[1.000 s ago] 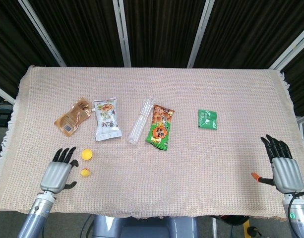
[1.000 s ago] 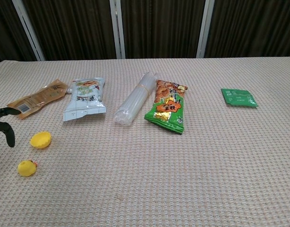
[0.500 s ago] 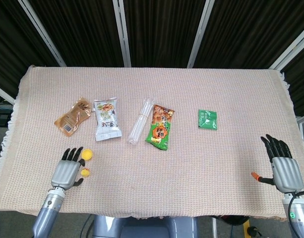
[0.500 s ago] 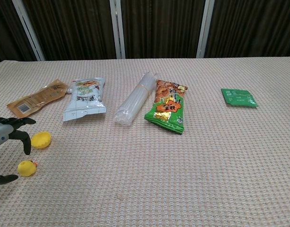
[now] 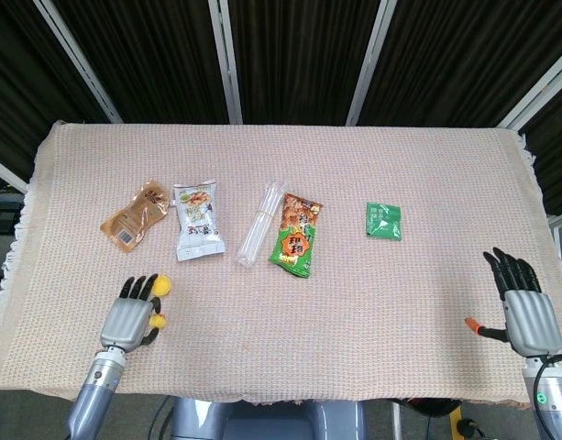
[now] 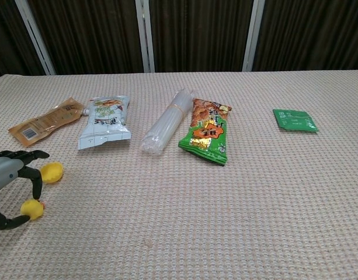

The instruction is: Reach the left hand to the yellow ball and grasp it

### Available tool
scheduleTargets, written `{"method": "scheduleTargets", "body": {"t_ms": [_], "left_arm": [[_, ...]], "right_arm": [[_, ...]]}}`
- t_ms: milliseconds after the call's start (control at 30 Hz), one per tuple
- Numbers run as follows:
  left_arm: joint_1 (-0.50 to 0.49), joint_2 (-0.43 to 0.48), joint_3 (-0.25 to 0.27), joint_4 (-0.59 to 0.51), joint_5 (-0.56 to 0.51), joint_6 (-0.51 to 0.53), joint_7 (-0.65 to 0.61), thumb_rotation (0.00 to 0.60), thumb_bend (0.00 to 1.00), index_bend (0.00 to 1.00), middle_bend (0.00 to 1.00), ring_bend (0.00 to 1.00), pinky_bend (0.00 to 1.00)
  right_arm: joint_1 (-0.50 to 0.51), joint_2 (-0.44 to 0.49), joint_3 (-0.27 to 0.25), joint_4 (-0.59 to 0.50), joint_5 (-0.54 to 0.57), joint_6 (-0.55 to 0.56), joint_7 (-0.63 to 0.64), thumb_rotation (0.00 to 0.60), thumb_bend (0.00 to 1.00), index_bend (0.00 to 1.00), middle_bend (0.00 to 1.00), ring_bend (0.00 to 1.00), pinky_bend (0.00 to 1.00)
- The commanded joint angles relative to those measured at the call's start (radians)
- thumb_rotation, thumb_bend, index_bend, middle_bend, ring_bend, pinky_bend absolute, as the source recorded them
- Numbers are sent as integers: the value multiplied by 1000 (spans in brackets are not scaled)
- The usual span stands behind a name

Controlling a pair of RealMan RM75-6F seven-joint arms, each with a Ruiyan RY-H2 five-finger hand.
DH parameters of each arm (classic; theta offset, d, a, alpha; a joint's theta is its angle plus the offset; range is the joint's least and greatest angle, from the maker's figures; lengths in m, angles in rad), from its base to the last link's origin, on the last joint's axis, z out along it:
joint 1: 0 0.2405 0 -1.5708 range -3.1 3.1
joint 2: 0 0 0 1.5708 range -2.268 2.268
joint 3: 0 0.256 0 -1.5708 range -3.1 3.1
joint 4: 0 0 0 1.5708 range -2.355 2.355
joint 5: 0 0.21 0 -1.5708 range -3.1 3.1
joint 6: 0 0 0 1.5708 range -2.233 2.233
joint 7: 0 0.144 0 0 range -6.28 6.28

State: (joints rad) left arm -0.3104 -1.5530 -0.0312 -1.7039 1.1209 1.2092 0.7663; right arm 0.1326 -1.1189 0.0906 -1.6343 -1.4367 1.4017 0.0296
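Two yellow things lie at the front left of the table. The larger, round one (image 5: 161,285) (image 6: 52,172) is farther from me. The smaller yellow ball (image 5: 158,321) (image 6: 31,208), with an orange speck, lies nearer. My left hand (image 5: 129,316) (image 6: 6,178) is right beside both, fingers apart. The small ball sits between its fingers (image 6: 32,175) and its thumb, which curls under the ball; nothing is gripped. My right hand (image 5: 523,307) rests open at the table's front right, seen only in the head view.
Behind the left hand lie a brown pouch (image 5: 134,215) and a white snack bag (image 5: 198,220). Mid-table are a clear tube (image 5: 259,225) and an orange-green snack bag (image 5: 296,236). A small green packet (image 5: 383,221) sits to the right. The woven cloth (image 5: 354,312) covers the table.
My left hand has moved right, up to the two yellow things, and its fingers and thumb now bracket the small ball. The right hand has not moved.
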Motion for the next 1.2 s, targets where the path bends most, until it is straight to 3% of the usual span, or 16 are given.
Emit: {"method": "scheduleTargets", "body": {"t_ms": [33,500,900,1200], "left_arm": [[-1,5,2,-2,8,7,-7,600,434,524,0,0,0],[-45,61,-64,-96,56,54,-20,600,433,529,0,0,0],[-109,57,-112,6,-30,-4,-10,600,434,526,0,0,0],[-136,16,-113,71,-64,-31,-27,600,433,525,0,0,0]], "right_arm": [[0,0,1,0,1,0,0,600,16,0,0,0,0],[-1,-3,0,1,0,4,-7,600,16,0,0,0,0],[1,-5,-1,2,0,0,-10,600,16,0,0,0,0],[3,-8,1,5,6,-6,-13,600,16,0,0,0,0]]}}
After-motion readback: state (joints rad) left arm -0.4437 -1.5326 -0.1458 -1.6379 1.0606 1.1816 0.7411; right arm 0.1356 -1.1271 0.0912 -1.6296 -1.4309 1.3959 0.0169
